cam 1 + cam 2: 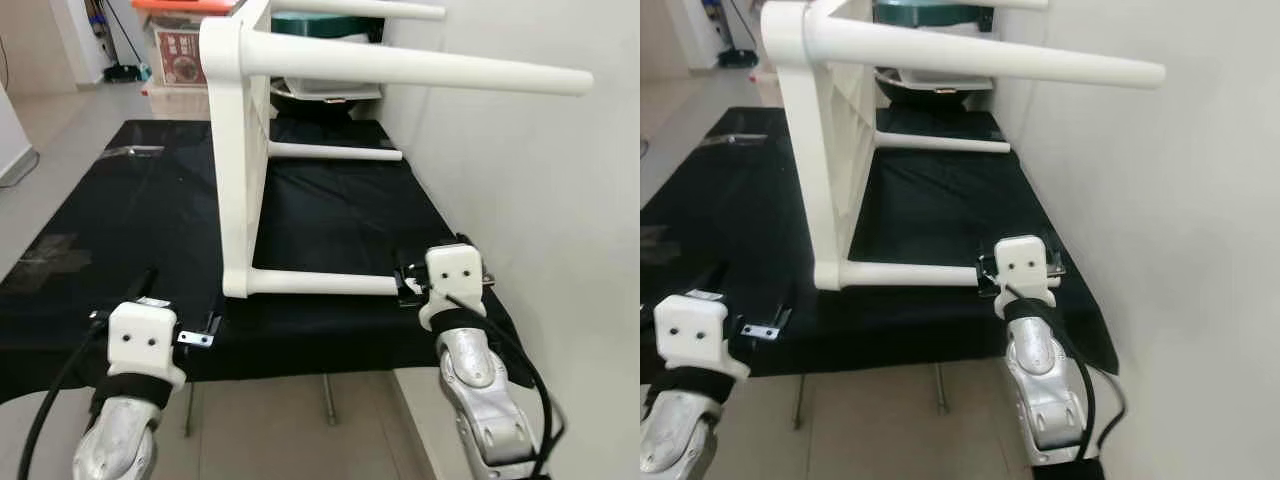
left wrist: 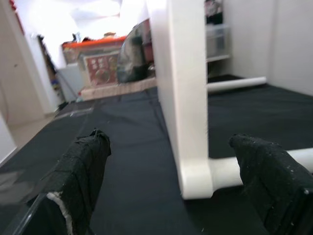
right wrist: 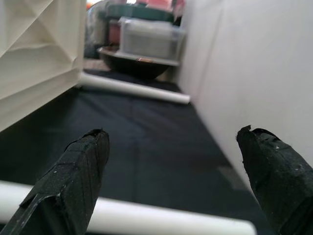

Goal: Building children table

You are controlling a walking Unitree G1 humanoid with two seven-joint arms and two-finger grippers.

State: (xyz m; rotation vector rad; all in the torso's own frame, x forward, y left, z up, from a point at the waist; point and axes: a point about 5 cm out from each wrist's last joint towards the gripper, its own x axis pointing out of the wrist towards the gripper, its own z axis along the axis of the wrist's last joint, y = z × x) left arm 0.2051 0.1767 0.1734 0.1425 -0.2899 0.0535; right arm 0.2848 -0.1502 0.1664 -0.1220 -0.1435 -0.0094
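Observation:
A white children's table lies on its side on a black cloth (image 1: 120,220), its top (image 1: 240,150) standing upright on edge. Its legs point right toward the wall: two high up (image 1: 420,68), a near low one (image 1: 320,283) and a far low one (image 1: 335,152). My right gripper (image 1: 410,280) is open at the free end of the near low leg, which passes just under its fingertips (image 3: 80,171). My left gripper (image 1: 180,300) is open, short of the top's near corner (image 2: 195,176), and holds nothing.
A white wall (image 1: 540,200) runs close along the right side. Storage bins with an orange lid (image 1: 180,40) and a dark bowl under a clear bin stand behind the table. The cloth's front edge overhangs the floor, with a metal support leg (image 1: 328,400) below.

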